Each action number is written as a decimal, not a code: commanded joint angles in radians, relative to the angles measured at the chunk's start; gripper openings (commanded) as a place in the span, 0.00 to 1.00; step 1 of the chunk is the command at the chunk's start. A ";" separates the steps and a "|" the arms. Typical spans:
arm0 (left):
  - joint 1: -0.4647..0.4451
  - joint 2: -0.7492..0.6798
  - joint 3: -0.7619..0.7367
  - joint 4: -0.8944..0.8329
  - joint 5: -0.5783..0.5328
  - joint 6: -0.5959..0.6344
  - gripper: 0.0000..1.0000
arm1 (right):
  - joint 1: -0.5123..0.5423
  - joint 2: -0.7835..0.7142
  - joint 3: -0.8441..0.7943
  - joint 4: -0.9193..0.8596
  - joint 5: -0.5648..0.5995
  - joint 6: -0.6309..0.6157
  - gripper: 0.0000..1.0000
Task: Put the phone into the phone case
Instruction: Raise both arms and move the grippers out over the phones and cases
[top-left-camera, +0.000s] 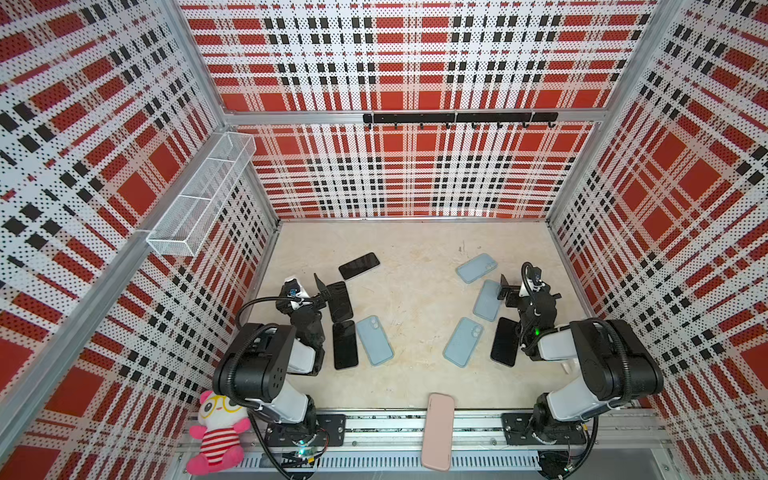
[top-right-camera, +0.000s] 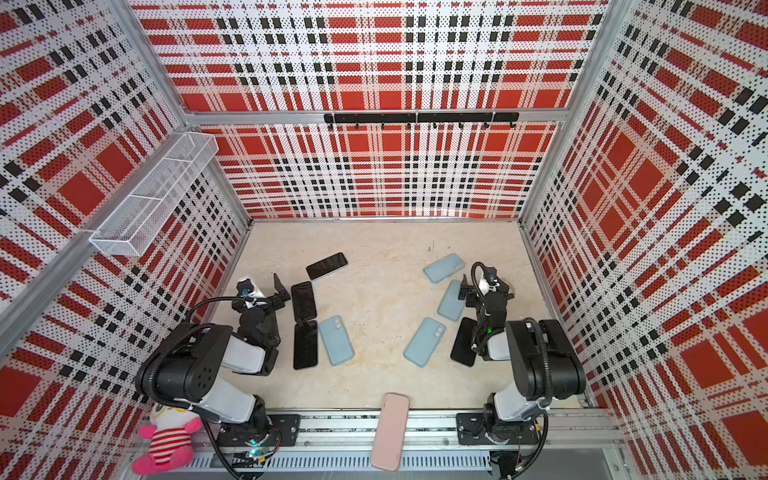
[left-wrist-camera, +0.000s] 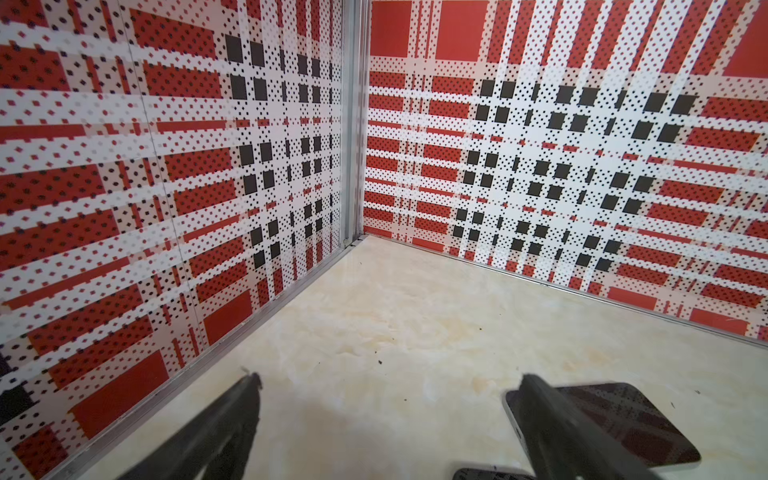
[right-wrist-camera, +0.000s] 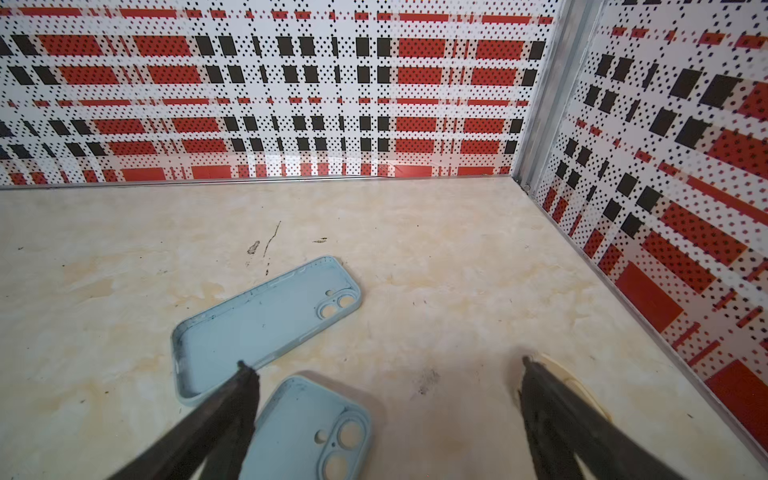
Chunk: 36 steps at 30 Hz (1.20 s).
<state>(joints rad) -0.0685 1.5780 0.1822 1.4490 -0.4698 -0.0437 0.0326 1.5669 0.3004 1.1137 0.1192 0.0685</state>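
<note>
Hanging low over the beige table, both claws stand spread wide, nothing between them. The left gripper has bare tabletop in its gap and a black phone lying flat under one finger. In both top views, three dark phones lie left of centre, and a fourth phone lies right of centre by the right arm. The right gripper hovers beside two empty blue cases, hollow side up. A pink case rests across the front rail, bottom centre.
</note>
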 joint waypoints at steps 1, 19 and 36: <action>0.006 0.003 0.003 0.011 0.008 0.004 0.98 | -0.002 0.003 -0.007 0.035 0.000 -0.004 1.00; 0.006 0.003 0.004 0.013 0.010 0.005 0.98 | -0.002 0.005 -0.005 0.029 -0.004 -0.003 1.00; 0.045 -0.149 0.082 -0.271 0.082 -0.023 0.98 | -0.002 -0.216 0.129 -0.421 0.145 0.047 0.87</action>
<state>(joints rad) -0.0311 1.5249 0.2035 1.3323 -0.4000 -0.0597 0.0326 1.4624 0.3405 0.9237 0.1959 0.1024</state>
